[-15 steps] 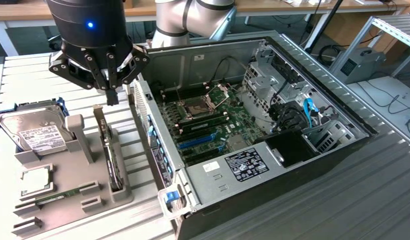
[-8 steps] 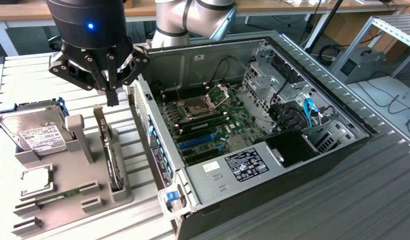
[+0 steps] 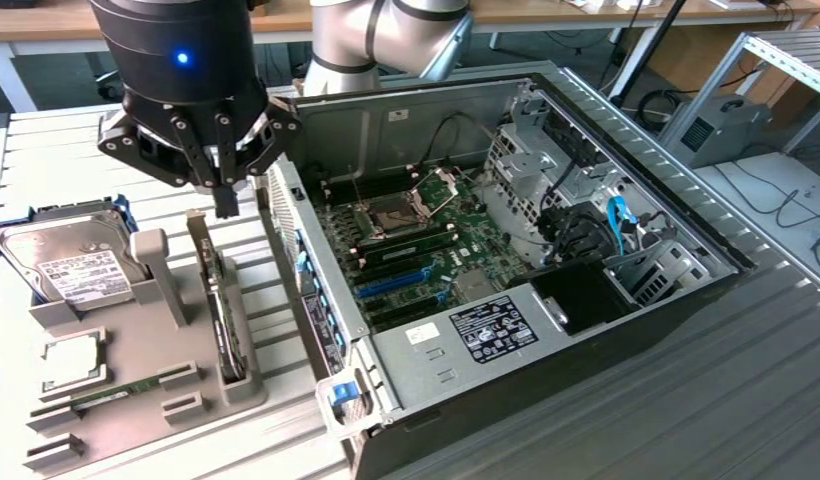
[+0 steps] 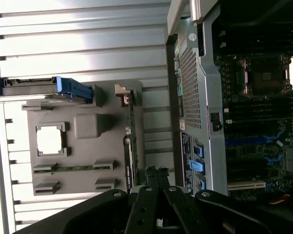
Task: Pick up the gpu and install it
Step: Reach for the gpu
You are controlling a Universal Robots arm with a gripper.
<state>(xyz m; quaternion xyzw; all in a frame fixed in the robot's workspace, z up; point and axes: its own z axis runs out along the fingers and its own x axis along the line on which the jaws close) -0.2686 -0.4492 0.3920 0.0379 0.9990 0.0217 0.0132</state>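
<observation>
Gripper (image 3: 227, 205) hangs clenched, holding nothing, close over the gpu (image 3: 221, 292). It stands on edge in grey holder (image 3: 150, 345), likely so its top edge is graspable.

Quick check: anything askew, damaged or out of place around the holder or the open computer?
Nothing stands out. The graphics card stands on edge in its slot in the grey holder, the hard drive sits in its own, and the computer case lies open. The gripper hangs by the card, jaws shut, empty.
</observation>
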